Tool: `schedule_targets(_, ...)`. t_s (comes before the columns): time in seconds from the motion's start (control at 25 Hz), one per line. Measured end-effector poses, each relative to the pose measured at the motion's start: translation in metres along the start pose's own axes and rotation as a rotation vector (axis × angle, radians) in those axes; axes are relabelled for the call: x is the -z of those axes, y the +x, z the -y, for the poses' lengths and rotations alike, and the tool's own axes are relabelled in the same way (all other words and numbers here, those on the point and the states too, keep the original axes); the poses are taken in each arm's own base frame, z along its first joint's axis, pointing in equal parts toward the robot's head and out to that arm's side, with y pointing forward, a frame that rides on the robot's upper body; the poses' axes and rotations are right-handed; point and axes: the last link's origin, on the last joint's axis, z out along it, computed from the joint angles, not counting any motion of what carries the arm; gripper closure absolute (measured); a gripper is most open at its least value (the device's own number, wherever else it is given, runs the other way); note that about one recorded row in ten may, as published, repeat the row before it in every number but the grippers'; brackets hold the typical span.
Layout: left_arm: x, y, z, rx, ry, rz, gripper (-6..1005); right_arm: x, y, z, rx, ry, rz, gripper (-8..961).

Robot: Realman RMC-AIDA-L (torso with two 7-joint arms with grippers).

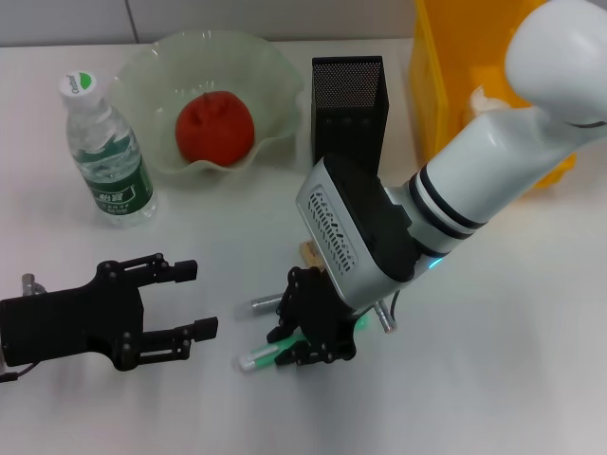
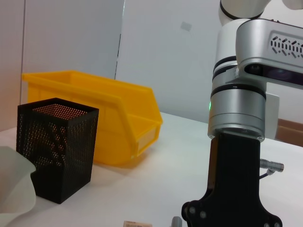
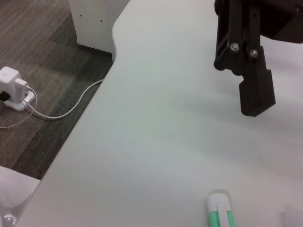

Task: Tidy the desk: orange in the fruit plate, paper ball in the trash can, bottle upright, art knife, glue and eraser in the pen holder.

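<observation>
right gripper (image 1: 285, 343) closing on green glue stick (image 1: 254, 358); left gripper (image 1: 194, 300) spread apart

arm: white shell, black bands (green light) | wrist: silver, slotted | grippers: black, screwed

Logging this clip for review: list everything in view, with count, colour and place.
Water bottle: 1, clear with green label, upright, far left of the table.
Fruit plate: 1, pale green, wavy rim, right of the bottle.
Orange: 1, red-orange, inside the fruit plate.
Pen holder: 1, black mesh, right of the plate.
Bin: 1, yellow, far right.
Green-and-white stick: 1, lying on the table at the right gripper.
Grey stick: 1, lying just beyond it.
Small tan item: 1, mostly hidden under the right arm.
Left gripper: black, open, near left.
Right gripper: black, down over the green-and-white stick.
</observation>
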Motion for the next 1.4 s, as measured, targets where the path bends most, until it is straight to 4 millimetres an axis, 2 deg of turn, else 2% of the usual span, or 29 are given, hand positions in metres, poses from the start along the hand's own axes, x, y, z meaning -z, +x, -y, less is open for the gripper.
schedule_targets(0.24, 0.001, 0.000, 0.000, 0.000, -0.001, -0.001, 228, 0.003, -0.004, 0.000, -0.011, -0.006, 0.028, 766)
schedule_targets(0.4, 0.003, 0.000, 0.000, 0.002, 0.006, -0.003, 228, 0.009, -0.004, 0.000, -0.030, -0.018, 0.055, 767)
schedule_targets(0.68, 0.007, 0.000, 0.002, 0.004, 0.025, -0.009, 229, 0.023, 0.006, -0.007, -0.074, 0.014, 0.161, 767)
schedule_targets(1.12, 0.012, 0.001, 0.004, 0.005, 0.038, -0.015, 229, 0.051, 0.041, -0.026, -0.191, 0.155, 0.364, 766)
schedule_targets(1.2, 0.010, 0.002, 0.004, 0.005, 0.036, -0.021, 229, 0.060, 0.052, -0.033, -0.221, 0.214, 0.433, 766)
schedule_targets(1.32, 0.007, 0.003, 0.004, 0.006, 0.036, -0.034, 229, 0.066, 0.058, -0.037, -0.232, 0.259, 0.484, 766)
schedule_targets(1.4, 0.003, 0.005, 0.003, 0.006, 0.035, -0.053, 229, 0.073, 0.066, -0.042, -0.251, 0.342, 0.582, 766)
